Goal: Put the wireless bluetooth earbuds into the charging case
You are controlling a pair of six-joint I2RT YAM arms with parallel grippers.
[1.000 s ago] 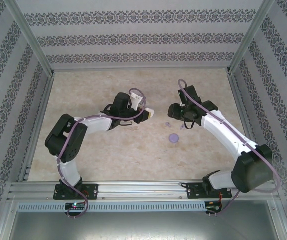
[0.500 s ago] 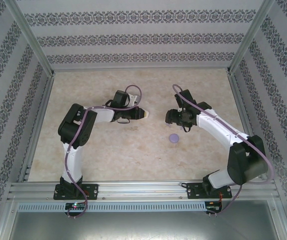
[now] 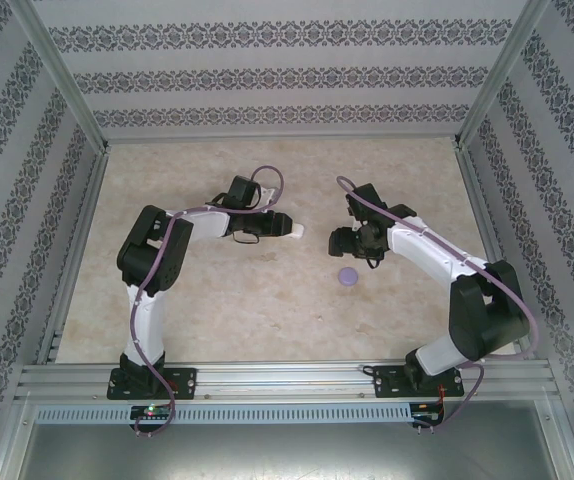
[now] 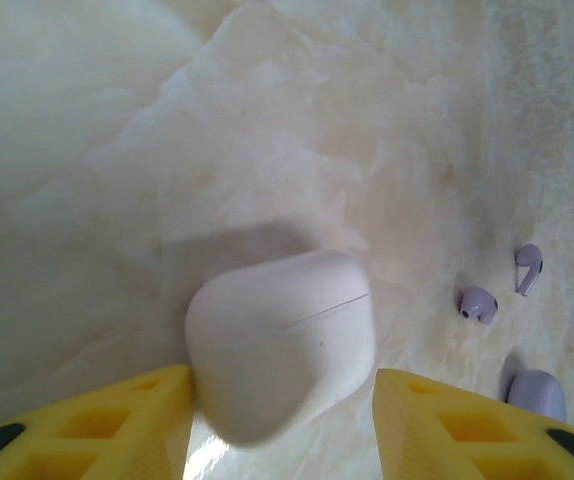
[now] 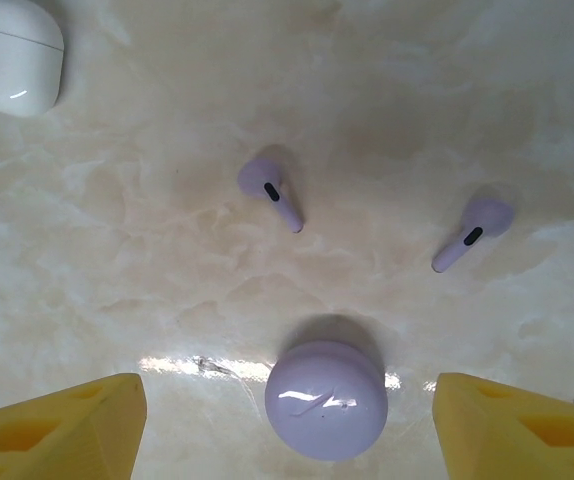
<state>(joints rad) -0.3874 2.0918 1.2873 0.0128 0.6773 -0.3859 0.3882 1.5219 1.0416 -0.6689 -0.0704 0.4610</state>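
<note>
Cases and earbuds: no legible markings.
Left hand (image 4: 282,400) releases white case (image 4: 281,340); right hand (image 5: 287,420) gapes over purple case (image 5: 325,398), two purple earbuds (image 5: 270,190) on tabletop (image 5: 117,260).

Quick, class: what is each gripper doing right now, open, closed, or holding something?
Left gripper: opening around the white case, letting it go on the table.
Right gripper: open, holding nothing, above the purple case.

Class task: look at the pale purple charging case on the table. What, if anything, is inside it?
The purple case is shut, so its inside is hidden. Two purple earbuds lie on the table just beyond it, outside the case.
</note>
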